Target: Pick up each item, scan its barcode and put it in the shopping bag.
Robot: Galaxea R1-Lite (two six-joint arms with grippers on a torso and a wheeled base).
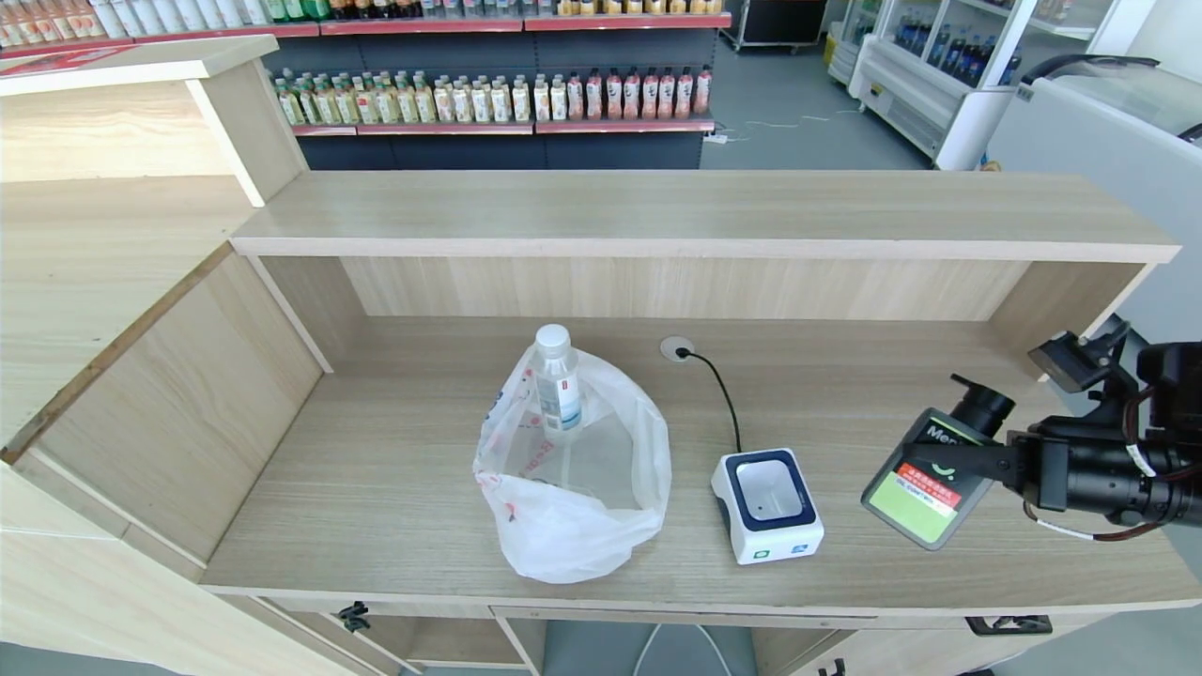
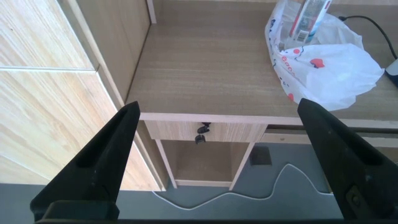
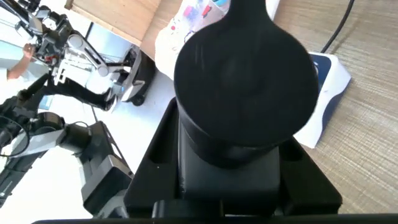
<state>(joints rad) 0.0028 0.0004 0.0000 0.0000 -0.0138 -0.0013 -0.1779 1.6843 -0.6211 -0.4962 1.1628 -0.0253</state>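
A dark bottle (image 1: 925, 479) with a black cap and a green and red label hangs tilted above the counter's right side, just right of the scanner (image 1: 768, 504). My right gripper (image 1: 948, 465) is shut on it. The right wrist view looks down on the bottle's round cap (image 3: 242, 81), with the scanner (image 3: 329, 93) to its right. The white shopping bag (image 1: 573, 479) stands open mid-counter with a clear water bottle (image 1: 557, 380) upright inside. My left gripper (image 2: 217, 168) is open and holds nothing, raised before the counter's front edge, left of the bag (image 2: 323, 68).
A black cable (image 1: 718, 390) runs from the scanner to a grommet at the back. A raised shelf (image 1: 695, 211) spans the counter's rear, and a wooden side panel (image 1: 188, 404) walls the left. Bare counter lies left of the bag.
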